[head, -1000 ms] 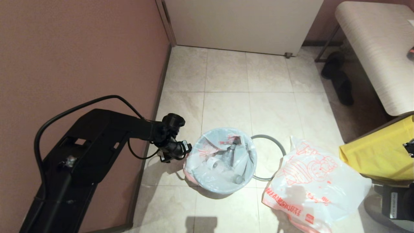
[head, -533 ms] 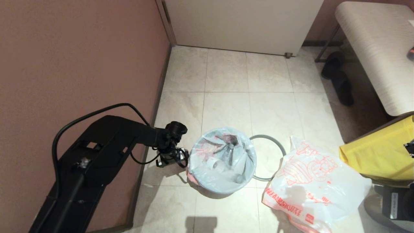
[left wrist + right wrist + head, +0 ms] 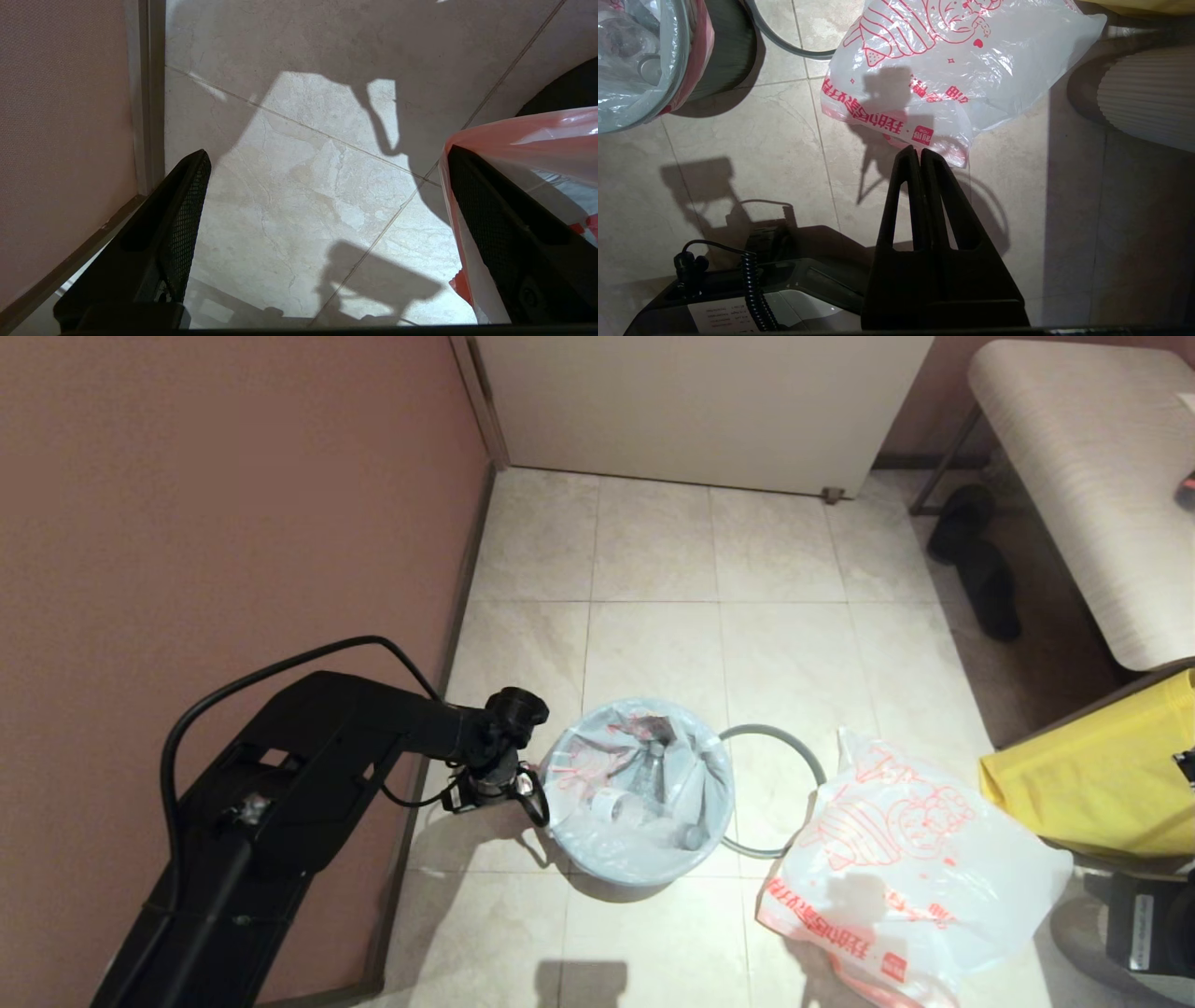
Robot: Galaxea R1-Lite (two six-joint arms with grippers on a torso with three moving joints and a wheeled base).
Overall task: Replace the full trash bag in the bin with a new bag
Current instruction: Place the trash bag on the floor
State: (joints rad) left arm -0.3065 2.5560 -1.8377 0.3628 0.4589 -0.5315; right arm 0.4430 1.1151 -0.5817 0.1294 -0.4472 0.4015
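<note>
Home – slippers [image 3: 976, 565], upholstered bench [image 3: 1092, 485].

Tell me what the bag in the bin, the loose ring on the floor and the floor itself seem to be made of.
The full trash bag: thin translucent plastic film, glossy and crinkled; bottles show through it.
The grey ring lying beside the bin: apparently rigid plastic, matte, holding an even curve; metal cannot be ruled out.
The floor: beige stone-look tile, likely ceramic or marble, with grout lines, veining and a slight sheen.
</note>
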